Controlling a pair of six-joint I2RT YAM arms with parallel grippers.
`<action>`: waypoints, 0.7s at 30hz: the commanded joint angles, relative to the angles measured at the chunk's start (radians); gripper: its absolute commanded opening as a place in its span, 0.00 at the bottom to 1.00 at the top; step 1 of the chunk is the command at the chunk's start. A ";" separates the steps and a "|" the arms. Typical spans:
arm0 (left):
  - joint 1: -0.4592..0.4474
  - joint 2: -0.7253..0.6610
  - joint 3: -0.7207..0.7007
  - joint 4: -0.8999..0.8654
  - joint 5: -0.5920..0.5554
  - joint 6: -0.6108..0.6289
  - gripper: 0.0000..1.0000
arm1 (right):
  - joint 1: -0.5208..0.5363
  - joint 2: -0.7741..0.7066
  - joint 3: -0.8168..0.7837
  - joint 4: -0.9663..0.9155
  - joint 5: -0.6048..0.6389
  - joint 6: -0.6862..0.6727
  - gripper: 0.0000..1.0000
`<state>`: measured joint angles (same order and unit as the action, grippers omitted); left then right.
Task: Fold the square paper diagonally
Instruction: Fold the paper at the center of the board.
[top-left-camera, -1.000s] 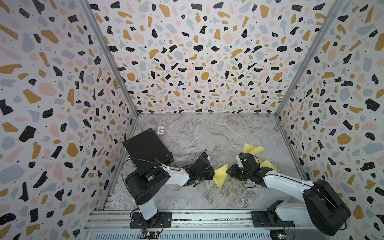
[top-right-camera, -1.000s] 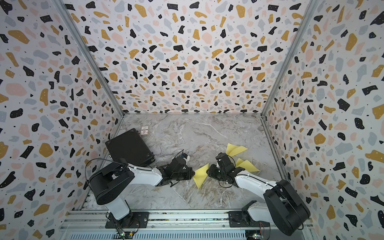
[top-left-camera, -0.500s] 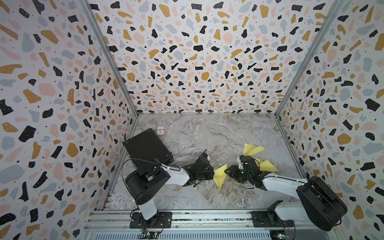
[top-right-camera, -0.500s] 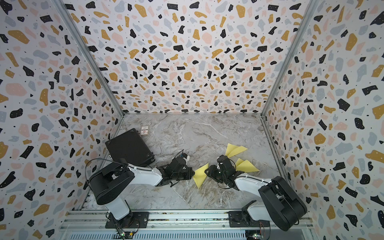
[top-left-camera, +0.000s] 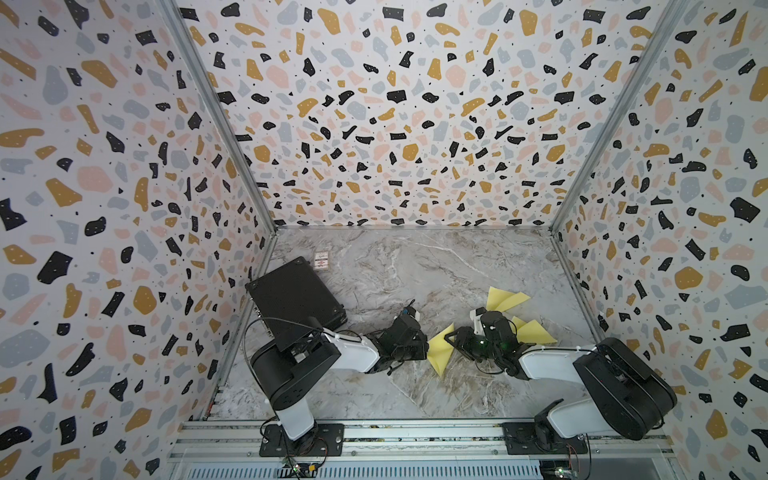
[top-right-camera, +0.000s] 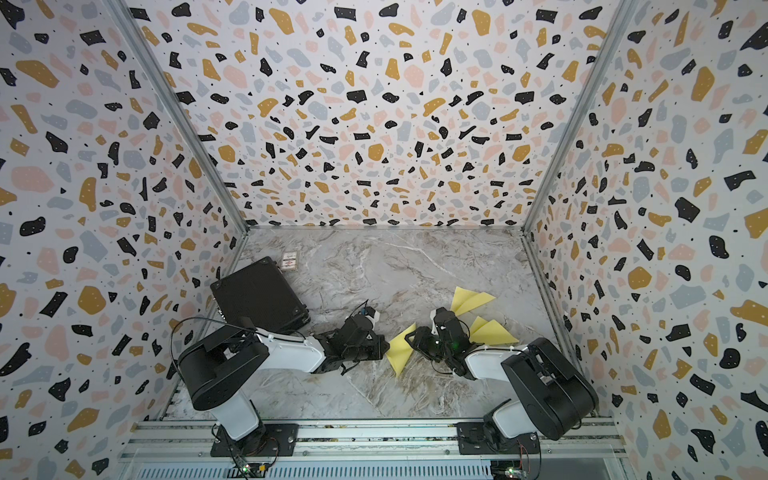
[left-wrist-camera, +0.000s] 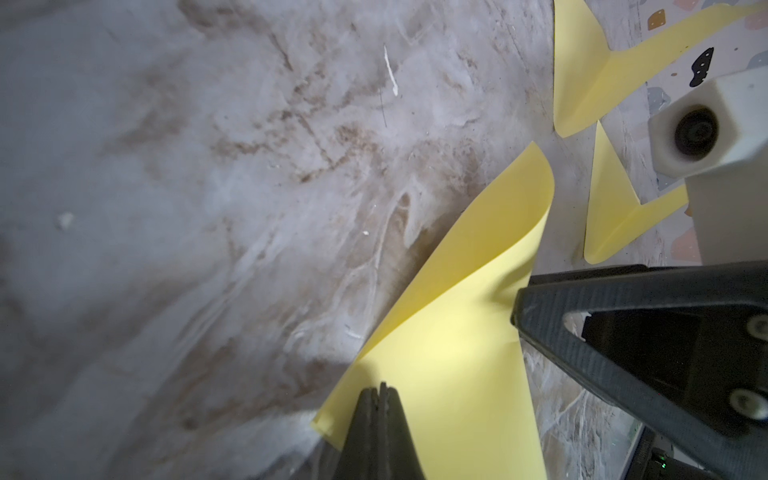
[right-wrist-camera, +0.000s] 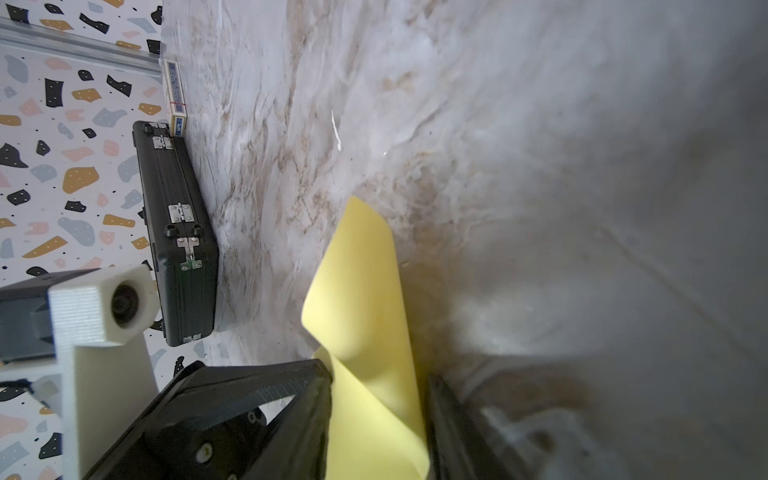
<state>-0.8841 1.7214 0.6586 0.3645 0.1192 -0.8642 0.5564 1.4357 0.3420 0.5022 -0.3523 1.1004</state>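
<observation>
A yellow square paper (top-left-camera: 441, 352) stands curled up off the marble floor between my two arms, seen in both top views (top-right-camera: 400, 354). My left gripper (left-wrist-camera: 380, 390) is shut on the paper (left-wrist-camera: 449, 332) near one corner. In the right wrist view, my right gripper (right-wrist-camera: 378, 415) stands open with the curled paper (right-wrist-camera: 365, 316) rising between its two fingers (right-wrist-camera: 316, 399). The paper fills most of that gap. In a top view the left gripper (top-left-camera: 423, 350) and right gripper (top-left-camera: 452, 338) face each other across the sheet.
Two folded yellow papers (top-left-camera: 505, 298) (top-left-camera: 535, 332) lie behind the right arm near the right wall. A black case (top-left-camera: 295, 303) lies by the left wall, with a small card box (top-left-camera: 321, 262) behind it. The metal rail (top-left-camera: 415, 432) runs along the front edge.
My right gripper has slid left toward the paper and now has it between its fingers. The left gripper has kept its hold and not moved.
</observation>
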 joint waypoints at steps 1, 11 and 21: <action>0.004 0.065 -0.051 -0.243 -0.079 0.022 0.00 | -0.003 0.005 -0.018 0.055 -0.003 0.012 0.41; 0.001 0.067 -0.050 -0.248 -0.085 0.023 0.00 | -0.008 0.059 -0.026 0.240 -0.022 0.010 0.15; 0.000 0.070 -0.047 -0.249 -0.088 0.027 0.00 | -0.013 0.049 -0.026 0.255 -0.018 -0.044 0.00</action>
<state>-0.8871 1.7218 0.6590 0.3649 0.1097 -0.8566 0.5510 1.5005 0.3115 0.7208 -0.3733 1.0885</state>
